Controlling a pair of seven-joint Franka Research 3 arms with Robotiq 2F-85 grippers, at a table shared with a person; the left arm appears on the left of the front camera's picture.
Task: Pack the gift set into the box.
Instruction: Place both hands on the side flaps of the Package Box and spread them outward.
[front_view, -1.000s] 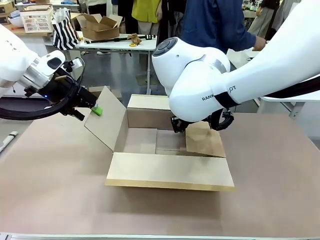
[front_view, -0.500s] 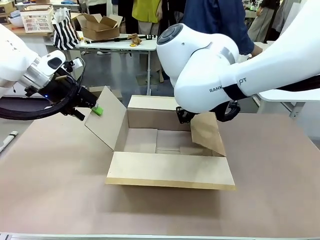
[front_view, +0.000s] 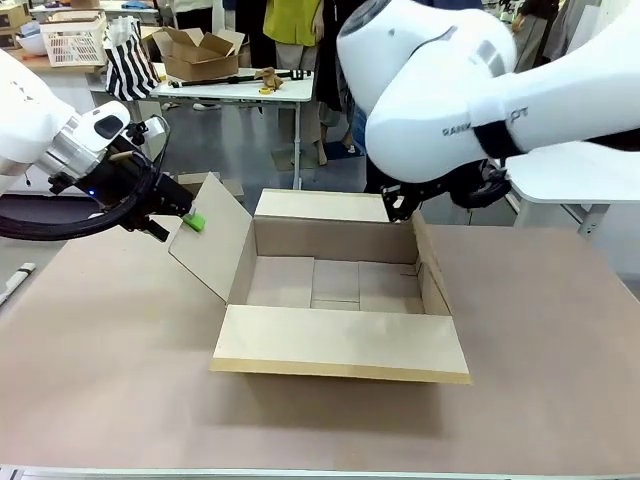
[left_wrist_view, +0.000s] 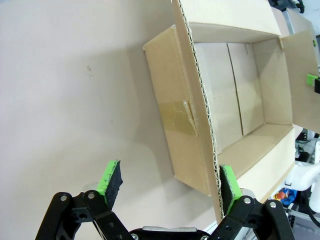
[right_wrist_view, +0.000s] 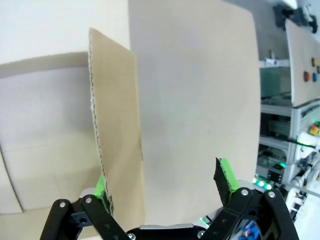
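The box (front_view: 340, 340) sits open in the middle of the table (front_view: 100, 350). The left hand (left_wrist_view: 169, 181) is wide, one finger (left_wrist_view: 227, 182) touching the left flap (front_view: 212, 240). The right hand (right_wrist_view: 164, 181) is wide around the right flap (front_view: 432, 275).

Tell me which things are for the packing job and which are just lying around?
For the job: the box, left gripper, right gripper.
Just lying about: striped bag, white crate, small carton on the far table.
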